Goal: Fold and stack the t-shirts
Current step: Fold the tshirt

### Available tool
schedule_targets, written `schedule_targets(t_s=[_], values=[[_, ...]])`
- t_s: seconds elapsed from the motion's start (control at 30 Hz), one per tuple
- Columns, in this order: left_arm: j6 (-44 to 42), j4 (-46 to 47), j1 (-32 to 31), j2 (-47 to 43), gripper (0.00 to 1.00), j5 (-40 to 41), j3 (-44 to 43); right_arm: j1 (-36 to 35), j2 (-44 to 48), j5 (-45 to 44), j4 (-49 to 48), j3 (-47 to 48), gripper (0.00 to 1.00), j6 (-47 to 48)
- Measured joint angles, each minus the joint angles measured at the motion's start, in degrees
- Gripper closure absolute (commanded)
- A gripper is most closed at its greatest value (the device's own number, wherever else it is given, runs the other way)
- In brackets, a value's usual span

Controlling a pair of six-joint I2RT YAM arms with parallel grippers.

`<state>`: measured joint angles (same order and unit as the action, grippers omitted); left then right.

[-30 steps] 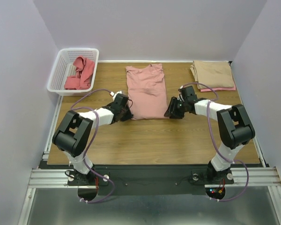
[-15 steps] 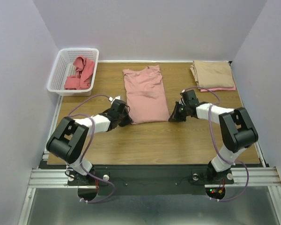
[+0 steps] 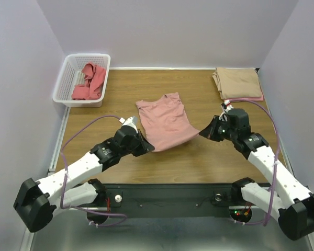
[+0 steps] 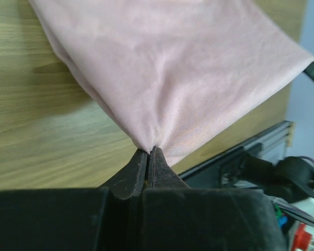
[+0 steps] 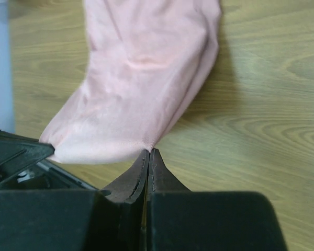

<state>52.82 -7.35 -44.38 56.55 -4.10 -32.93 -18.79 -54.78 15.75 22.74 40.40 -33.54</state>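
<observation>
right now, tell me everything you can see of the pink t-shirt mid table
The dusty pink t-shirt is soft, plain cotton-looking cloth, folded lengthwise, neckline at the far end. The left gripper and right gripper each pinch a near hem corner, stretching that edge between them; the rest lies on the wooden table.

White lattice basket (image 3: 67, 78) — far-left corner, wood-grain table (image 3: 188, 157)

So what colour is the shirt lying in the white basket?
Coral-red; the crumpled t-shirt shows best in the top external view.

Lab test cell, plain walls (image 3: 162, 31), aluminium rail (image 3: 57, 197)
</observation>
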Motion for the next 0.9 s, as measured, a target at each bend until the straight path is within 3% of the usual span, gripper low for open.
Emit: schedule_targets(t_s=[0.13,0.37,0.9], values=[[0.92,-3.85,-0.20,-4.07,1.00,1.46,-2.99,-0.09,1.77,-3.61,4.33,5.25,1.00,0.15],[0.11,-8.52,0.20,2.01,1.00,6.51,-14.08,-0.09,-6.49,-9.55,6.08,16.70,0.99,0.57],[-8.87,-6.75,15.76,17.97,1.00,0.96,-23.15,-0.46,-33.27,-11.52,5.09,37.33,1.00,3.32]])
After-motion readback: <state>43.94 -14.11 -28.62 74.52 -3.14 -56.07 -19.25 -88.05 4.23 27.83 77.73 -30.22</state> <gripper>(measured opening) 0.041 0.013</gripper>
